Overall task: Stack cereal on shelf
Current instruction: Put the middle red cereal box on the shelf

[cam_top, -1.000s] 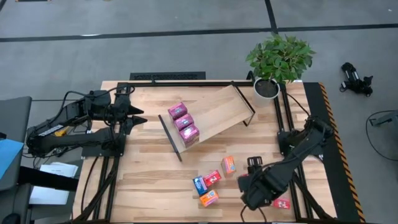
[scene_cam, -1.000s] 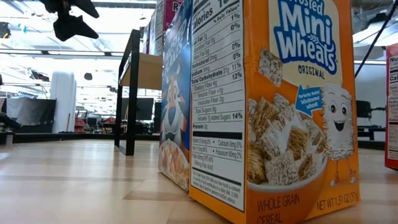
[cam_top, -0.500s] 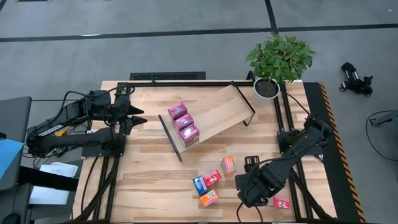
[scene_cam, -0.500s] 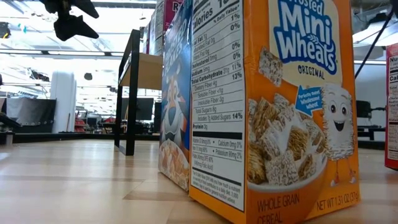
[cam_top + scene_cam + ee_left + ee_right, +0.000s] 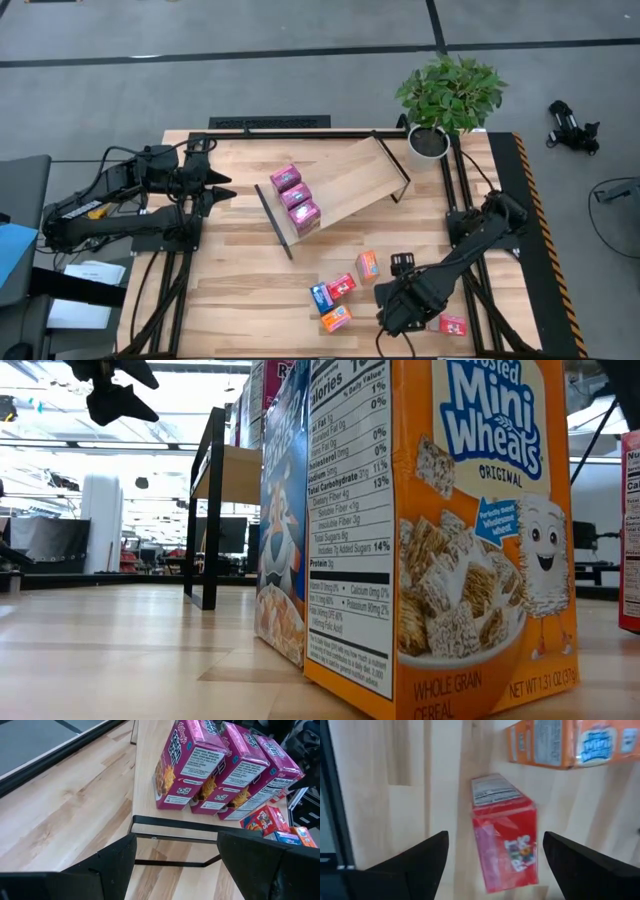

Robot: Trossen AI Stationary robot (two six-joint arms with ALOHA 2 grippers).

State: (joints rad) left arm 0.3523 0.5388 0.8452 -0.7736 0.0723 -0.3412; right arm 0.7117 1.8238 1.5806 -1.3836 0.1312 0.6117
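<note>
Three magenta cereal boxes (image 5: 296, 196) stand in a row at the lower end of the tilted light-wood shelf (image 5: 345, 180); they also show in the left wrist view (image 5: 225, 767). Loose boxes stand near the front edge: orange (image 5: 368, 264), red (image 5: 341, 286), blue (image 5: 321, 297), orange (image 5: 336, 319) and a pink-red one (image 5: 453, 325). My right gripper (image 5: 393, 305) points down, open, over a red box (image 5: 507, 837) lying on the table, its fingers (image 5: 415, 862) on either side and clear of it. My left gripper (image 5: 215, 185) hangs open at the table's left.
A potted plant (image 5: 447, 95) stands at the far right corner. In the low view an orange Mini Wheats box (image 5: 450, 540) fills the foreground, with a blue box (image 5: 282, 540) behind it and the shelf's black bracket (image 5: 207, 510) farther back. Bare tabletop (image 5: 240, 290) lies front left.
My right gripper has gone a little toward the table's left edge and slightly down, still pointing down, nearer the loose boxes at the front. The boxes and the shelf have stayed put.
</note>
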